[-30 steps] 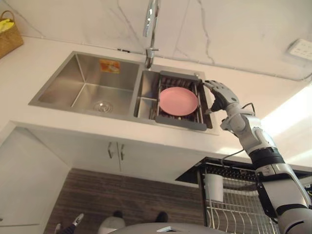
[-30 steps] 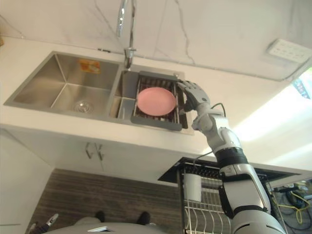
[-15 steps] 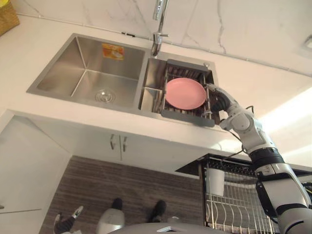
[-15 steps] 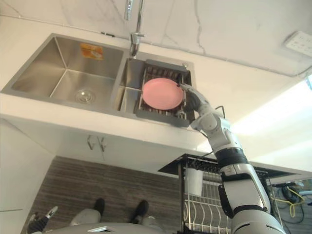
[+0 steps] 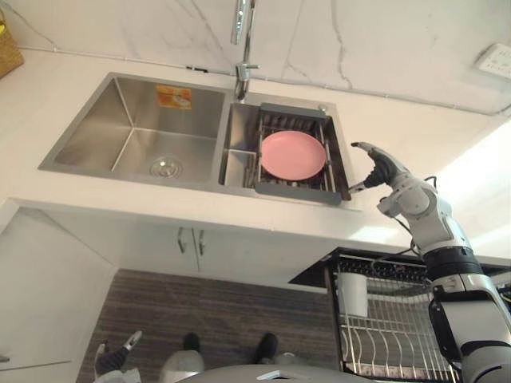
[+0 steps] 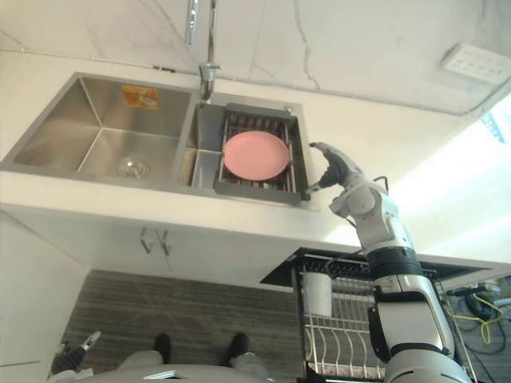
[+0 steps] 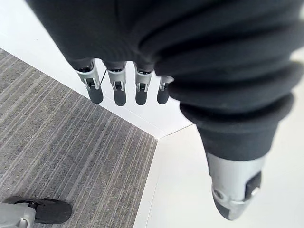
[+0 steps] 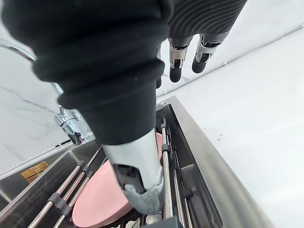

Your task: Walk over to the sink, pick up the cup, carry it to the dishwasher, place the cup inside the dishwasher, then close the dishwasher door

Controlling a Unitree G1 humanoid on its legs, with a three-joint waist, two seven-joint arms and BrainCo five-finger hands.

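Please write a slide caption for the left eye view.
Right hand open over the counter, beside the sink rack holding a pink plate.

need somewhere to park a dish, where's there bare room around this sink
The large steel left basin is bare apart from its drain. The white countertop right of both basins is free around the right hand. The small right basin is crowded: a dark rack holding a round pink plate.
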